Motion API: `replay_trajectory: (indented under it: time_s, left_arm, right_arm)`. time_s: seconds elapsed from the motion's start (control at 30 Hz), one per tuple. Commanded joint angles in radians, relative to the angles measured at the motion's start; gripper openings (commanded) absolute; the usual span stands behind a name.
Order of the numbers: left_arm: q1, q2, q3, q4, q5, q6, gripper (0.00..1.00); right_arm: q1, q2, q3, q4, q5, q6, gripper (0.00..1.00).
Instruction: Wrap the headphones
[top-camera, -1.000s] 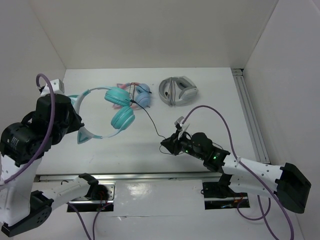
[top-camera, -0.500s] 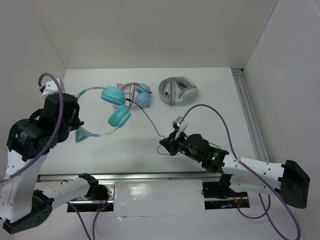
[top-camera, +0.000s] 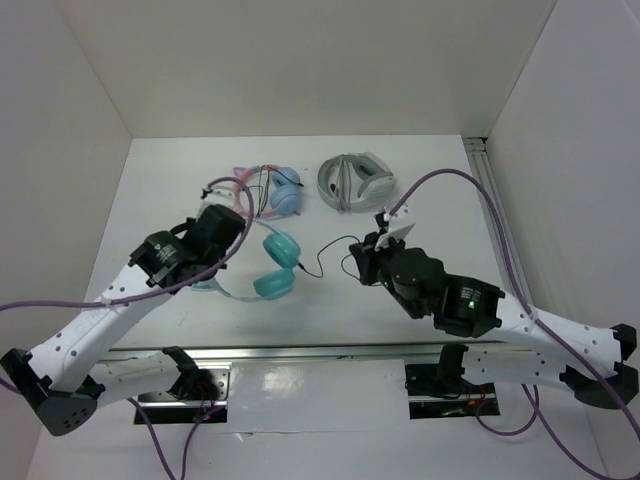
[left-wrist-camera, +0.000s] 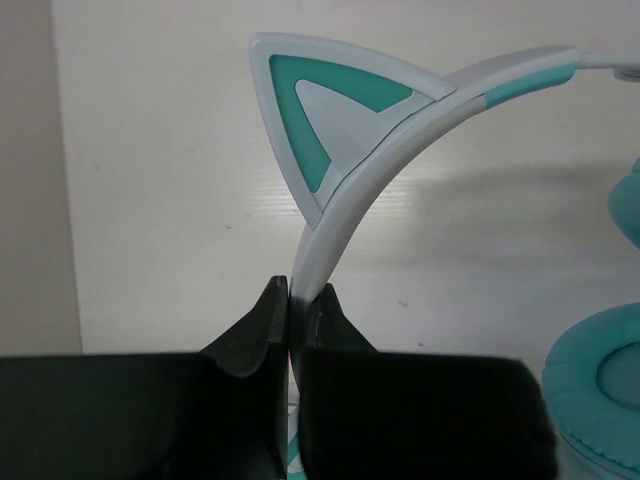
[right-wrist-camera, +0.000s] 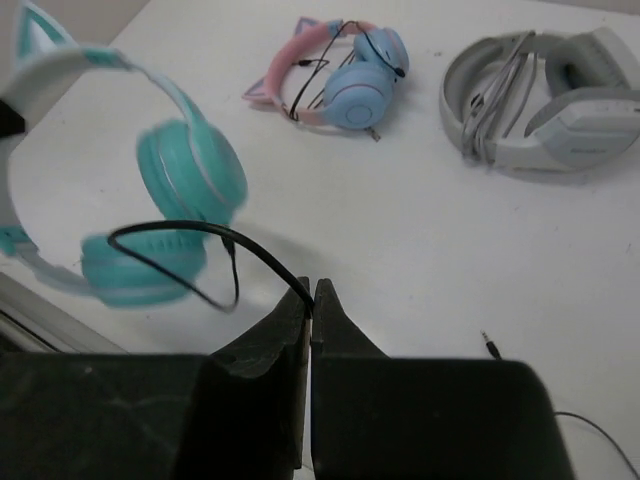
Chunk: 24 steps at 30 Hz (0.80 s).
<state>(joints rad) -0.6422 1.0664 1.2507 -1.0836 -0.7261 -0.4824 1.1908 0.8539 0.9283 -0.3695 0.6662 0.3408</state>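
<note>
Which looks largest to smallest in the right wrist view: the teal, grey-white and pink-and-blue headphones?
1. teal headphones, but nearest the camera and blurred, so unsure.
2. grey-white headphones, reaching the frame edge.
3. pink-and-blue headphones, about as far away as the grey-white pair, clearly smaller.

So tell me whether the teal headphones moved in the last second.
Yes: teal headphones went right and toward the near edge, away from the pink-and-blue headphones.

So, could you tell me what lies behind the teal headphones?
The pink-and-blue cat-ear headphones lie behind the teal headphones; the left gripper hides the table under the headband.
</note>
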Motion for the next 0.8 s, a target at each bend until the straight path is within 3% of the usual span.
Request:
replay_trajectory:
  time_s: [0.0,0.2,0.43,0.77]
  left_arm:
    - [-0.092,-0.029,-0.037,0.25,0.13,0.137,0.0]
    - [-0.237,-0.063,-0.086,0.349,0.321,0.301,0.0]
    - [-0.414,-0.031,-0.068,0.323,0.43,0.331,0.0]
    - [-0.425,-0.138,-0.037,0.294,0.508,0.321,0.0]
  right_arm:
    - [0.004,0.049,0.09,-0.095,0.044,-0.075,0.0]
    - [0.084,0.145,0.13,-0.095,0.071,-0.106,0.0]
    - [0.158,0.211,0.121,-0.086,0.168,-0.106,0.0]
    - [0.191,0.211,0.087,-0.082,0.26,-0.097,0.0]
